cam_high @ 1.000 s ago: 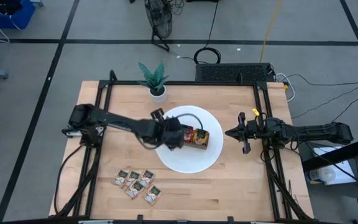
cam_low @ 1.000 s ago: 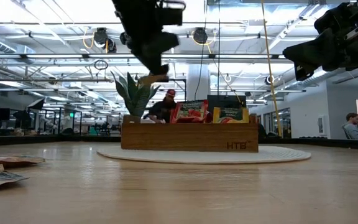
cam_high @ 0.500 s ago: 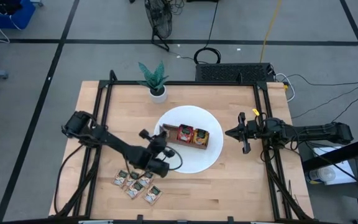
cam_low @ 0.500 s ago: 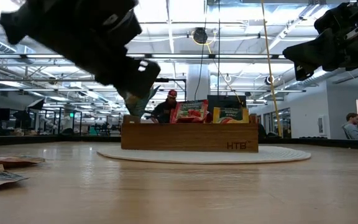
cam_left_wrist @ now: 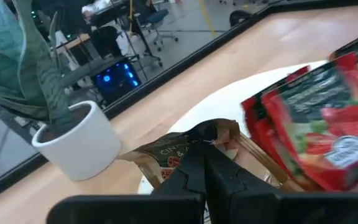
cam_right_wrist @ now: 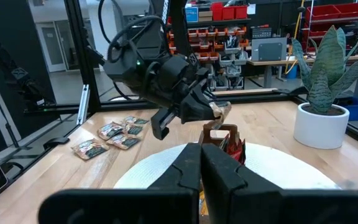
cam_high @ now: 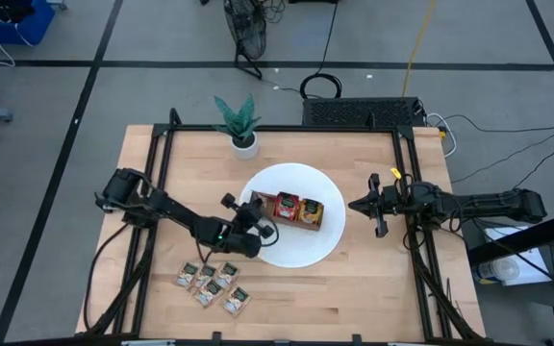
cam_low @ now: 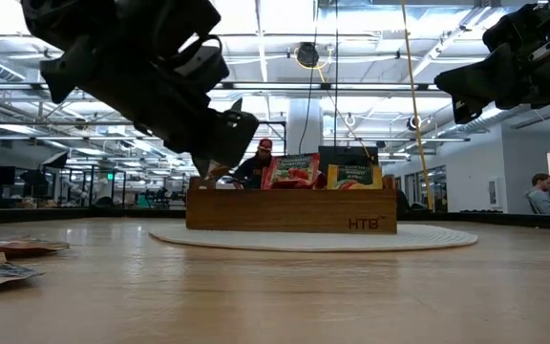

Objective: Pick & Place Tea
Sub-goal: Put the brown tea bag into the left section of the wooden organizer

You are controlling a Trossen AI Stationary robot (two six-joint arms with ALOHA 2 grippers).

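Change: since half a second ago the left arm has swung back from the loose sachets toward the tray; right arm unmoved.
Left pincer: over the near-left edge of the round white plate, just beside the tray's left end, fingers closed on a pale beige flat square tea sachet held clear of the desk.
Tray: brown three-compartment wooden tray on the plate; a red sachet with green mark and an orange-yellow sachet stand upright in two compartments.
Loose sachets: a cluster of pale beige sachets with dark green lies flat on the light wooden desk, near the front-left, well apart from the plate.
Right pincer: raised at the desk's right side, fingers together, empty.
Plant: green potted plant in a white pot behind the plate.
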